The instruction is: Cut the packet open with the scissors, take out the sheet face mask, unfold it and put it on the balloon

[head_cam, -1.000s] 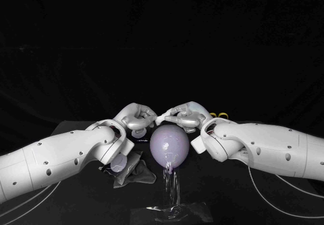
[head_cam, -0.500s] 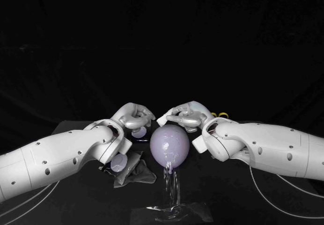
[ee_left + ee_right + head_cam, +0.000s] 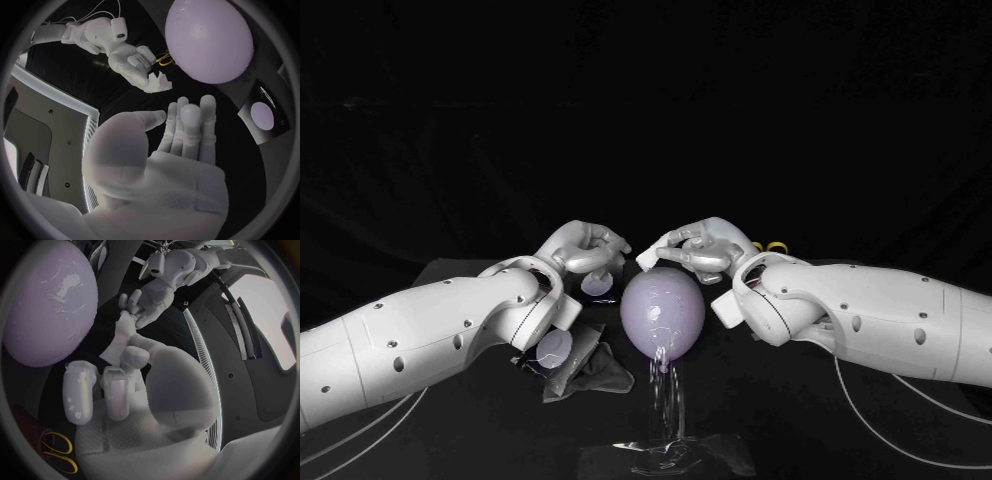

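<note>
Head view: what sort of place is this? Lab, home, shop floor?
Most likely a robot lab or recording booth, not a home. A black table stands before a plain dark backdrop, and a pale purple balloon is propped on a clear stand as a test prop.

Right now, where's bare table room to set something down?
Bare table right of the clear stand, nearer than the right arm. Crowded round the balloon: empty left hand and right hand holding the mask behind it, packet at its left.
</note>
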